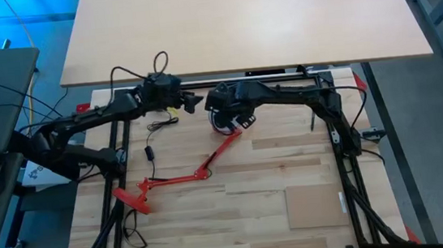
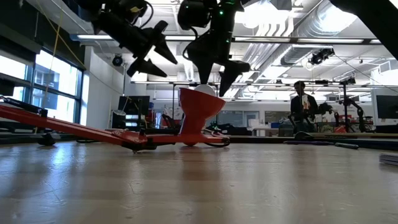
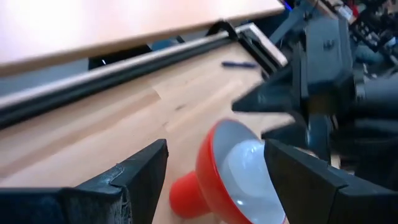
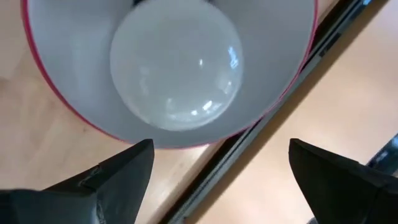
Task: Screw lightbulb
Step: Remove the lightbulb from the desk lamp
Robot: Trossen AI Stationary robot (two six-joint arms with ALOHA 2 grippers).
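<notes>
Lightbulb (image 4: pixel 176 74) inside shade (image 4: pixel 56 99)

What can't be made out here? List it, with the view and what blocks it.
- Lightbulb screw base: hidden in every view by the bulb's own globe and the red lamp shade.
- Lamp shade in the high view: mostly covered by the right gripper.
- Left gripper: open beside the shade; its arm is cut off by the frame edge.
</notes>
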